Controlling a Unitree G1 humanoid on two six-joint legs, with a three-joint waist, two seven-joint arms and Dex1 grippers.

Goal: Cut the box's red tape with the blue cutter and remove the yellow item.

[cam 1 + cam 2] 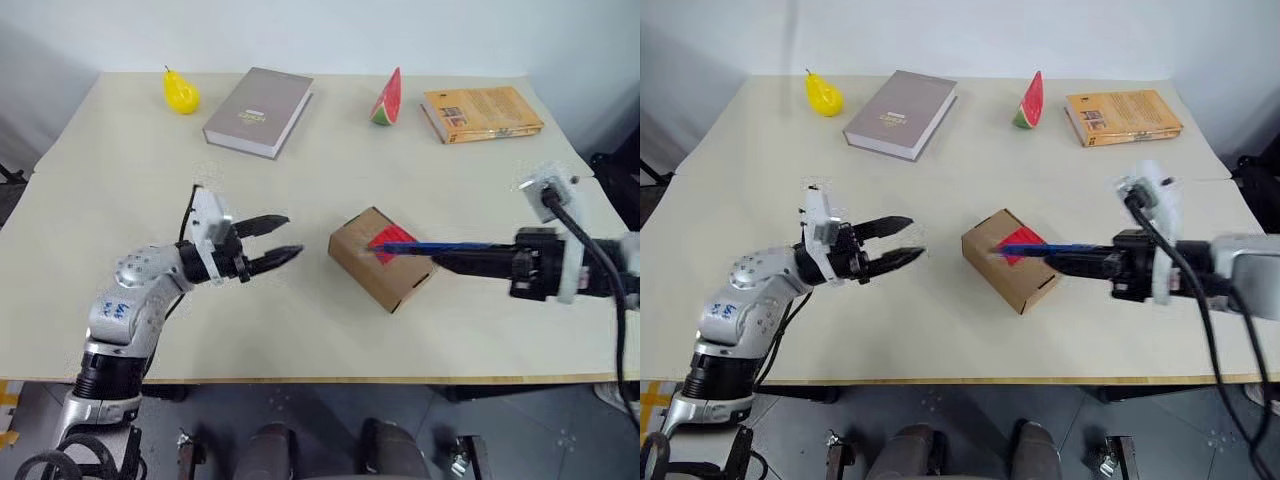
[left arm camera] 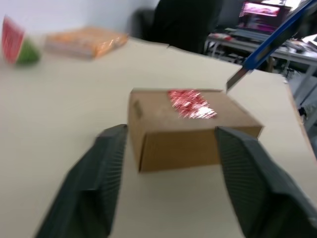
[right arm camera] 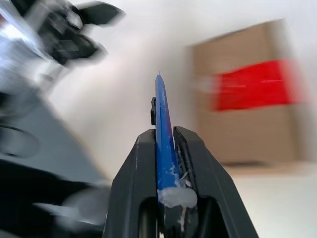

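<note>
Right tool grips the blue cutter over the red tape, left tool parted beside the closed box mid-table near the front edge; cutting looks unfinished, yellow item in view.

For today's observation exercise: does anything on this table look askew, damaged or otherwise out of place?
The box sits turned at an angle to the table edge, and so does the grey book. The red tape shows no clear cut. Nothing looks spilled or broken.
</note>
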